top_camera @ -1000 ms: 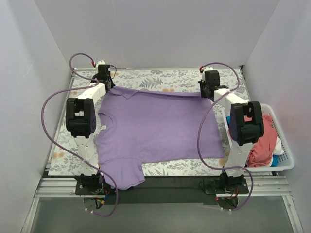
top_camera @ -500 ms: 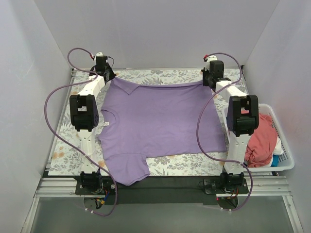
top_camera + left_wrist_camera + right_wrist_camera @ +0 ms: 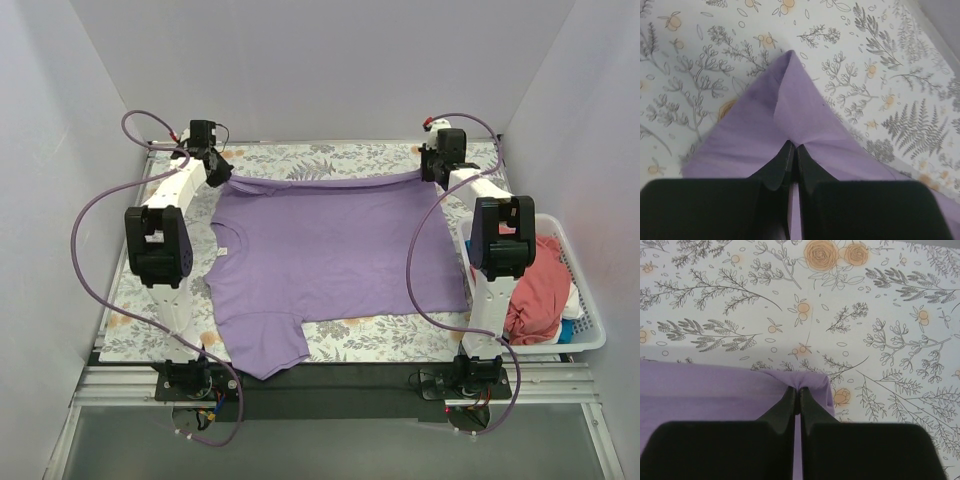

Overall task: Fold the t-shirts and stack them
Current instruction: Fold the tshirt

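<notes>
At the far edge of the floral table cover [image 3: 330,155], we have the lavender t-shirt [image 3: 330,250] pinched at its two far corners. The left gripper [image 3: 793,149] has its jaws closed tight on a peaked fold of the cloth, and the right gripper [image 3: 797,391] likewise clamps a small bunched corner. The rest of the shirt lies spread flat toward the arm bases, one sleeve [image 3: 262,350] drooping over the near table edge. We judge the cloth light, limp and apt to sag or slip from a thin pinch, so corners and hems are the sensible holds, with both sides moved together. A coral-pink shirt [image 3: 535,290] sits bundled in the white basket [image 3: 590,338].
</notes>
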Action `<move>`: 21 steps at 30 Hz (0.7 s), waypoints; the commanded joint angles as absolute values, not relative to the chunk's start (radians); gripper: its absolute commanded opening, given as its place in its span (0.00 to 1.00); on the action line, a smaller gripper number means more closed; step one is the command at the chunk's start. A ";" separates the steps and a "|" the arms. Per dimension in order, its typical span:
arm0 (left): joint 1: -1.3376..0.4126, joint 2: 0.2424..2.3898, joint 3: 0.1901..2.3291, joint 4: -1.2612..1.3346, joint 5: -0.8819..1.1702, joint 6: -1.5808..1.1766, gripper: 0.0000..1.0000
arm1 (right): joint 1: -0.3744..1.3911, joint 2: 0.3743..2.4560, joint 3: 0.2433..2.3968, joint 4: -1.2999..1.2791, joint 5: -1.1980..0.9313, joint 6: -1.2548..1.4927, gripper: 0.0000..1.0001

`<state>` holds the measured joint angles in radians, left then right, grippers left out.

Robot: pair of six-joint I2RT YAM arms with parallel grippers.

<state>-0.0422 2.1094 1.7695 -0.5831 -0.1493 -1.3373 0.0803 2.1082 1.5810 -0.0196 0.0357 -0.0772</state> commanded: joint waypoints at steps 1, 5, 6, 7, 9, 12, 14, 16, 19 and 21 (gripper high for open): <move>-0.037 1.927 1.734 -0.652 -0.153 -1.416 0.00 | 0.072 2.043 1.563 0.002 0.025 -0.080 0.01; -0.037 1.846 1.665 -0.680 -0.124 -1.456 0.00 | 0.071 2.022 1.546 -0.031 0.029 -0.087 0.01; -0.037 1.830 1.646 -0.678 -0.120 -1.465 0.00 | 0.069 2.016 1.540 -0.032 0.032 -0.090 0.01; -0.037 1.795 1.622 -0.678 -0.101 -1.480 0.00 | 0.069 2.011 1.533 -0.037 0.032 -0.094 0.01; -0.037 1.767 1.571 -0.678 -0.089 -1.488 0.00 | 0.068 2.003 1.525 -0.043 0.037 -0.100 0.01; -0.037 1.718 1.520 -0.686 -0.084 -1.496 0.00 | 0.066 1.987 1.506 -0.058 0.049 -0.101 0.01; -0.037 1.692 1.497 -0.693 -0.074 -1.503 0.00 | 0.066 1.970 1.488 -0.064 0.066 -0.100 0.01; -0.037 1.677 1.464 -0.698 -0.066 -1.511 0.00 | 0.064 1.957 1.468 -0.069 0.069 -0.100 0.01; -0.037 1.638 1.417 -0.699 -0.052 -1.528 0.00 | 0.064 1.936 1.448 -0.075 0.078 -0.094 0.01; -0.037 1.615 1.401 -0.704 -0.035 -1.537 0.00 | 0.064 1.925 1.433 -0.084 0.080 -0.091 0.01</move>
